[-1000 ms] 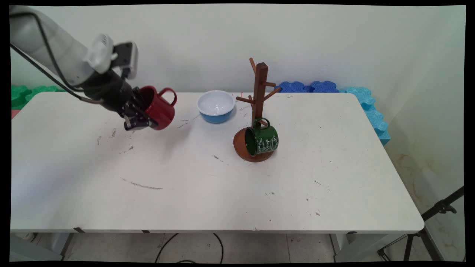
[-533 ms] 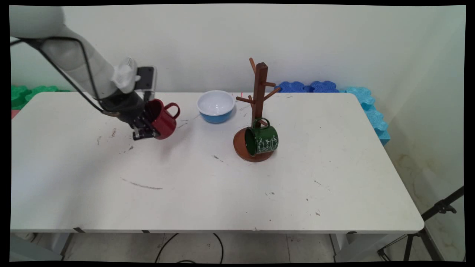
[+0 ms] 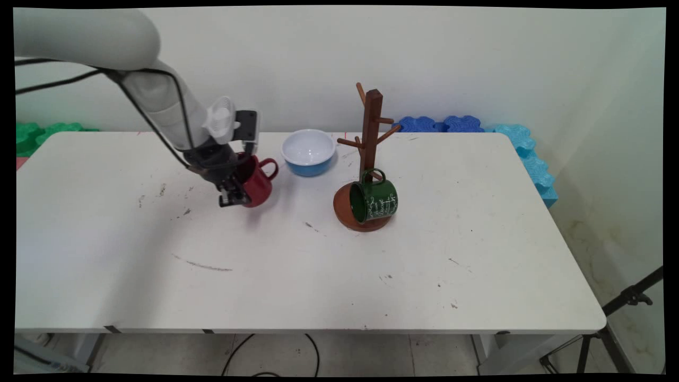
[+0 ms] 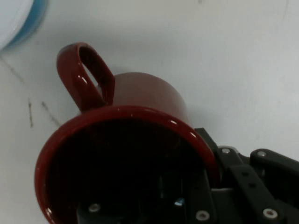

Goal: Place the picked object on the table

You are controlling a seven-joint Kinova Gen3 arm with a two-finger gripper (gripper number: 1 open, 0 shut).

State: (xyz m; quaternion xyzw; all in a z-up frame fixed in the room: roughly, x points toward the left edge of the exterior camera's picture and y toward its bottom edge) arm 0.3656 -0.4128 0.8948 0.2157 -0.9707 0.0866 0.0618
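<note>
Overhead, main view: pincer (image 3: 237, 197) clamped on the wall of a red mug (image 3: 255, 179), one finger inside the mouth, one outside. Mug tilted, handle pointing toward 3 o'clock, bottom low over the bench (image 3: 318, 265); contact with the surface unclear. Blue bowl (image 3: 308, 152) sits near, at about 2 o'clock from the mug. Mug tree (image 3: 370, 159) stands farther toward 3 o'clock, a green mug (image 3: 374, 200) hanging on a low peg.

Hand view: red mug (image 4: 126, 154) fills the frame, rim toward the camera, handle at 11 o'clock. Bowl edge (image 4: 21, 21) shows at the top left corner.

Risk, as judged: a one-wall grip on glazed ceramic may let the mug pivot or slip. Any swing toward 2 o'clock could clip the bowl with the handle.
</note>
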